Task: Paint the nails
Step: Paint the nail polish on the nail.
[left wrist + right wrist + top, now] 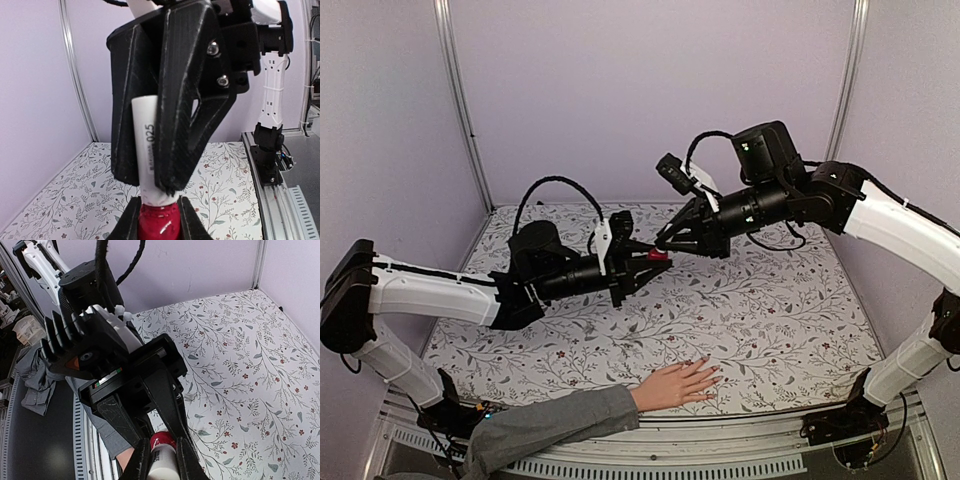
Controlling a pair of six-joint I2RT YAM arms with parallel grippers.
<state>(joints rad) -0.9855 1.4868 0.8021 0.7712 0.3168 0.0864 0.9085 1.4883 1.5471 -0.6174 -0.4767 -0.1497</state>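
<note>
The nails (716, 373) were seen only in the top view. They lay at the tips of a hand (672, 386) resting flat on the worktop (790, 320) at the lower middle of the frame. A grey sleeve (555, 422) ran off from it to the lower left. Both claws were held in the air at the centre of that frame, higher up in the picture and well apart from the nails.

The left claw (648, 262) was closed on a red bottle (659, 256). The right claw (667, 244) was closed on the bottle's white cap (142, 130), so the two claws met tip to tip.

In the left wrist view the bottle was cut off by the lower edge. Much of the cap was covered by the black right claw, though the figures 025 could be read on it. In the right wrist view the cap was cut off at the bottom edge, and only a small patch of the red bottle was shown. There the nails were out of sight, and only some skin and sleeve were seen at the lower left. In the top view the nails were too small for their colour to be told.
</note>
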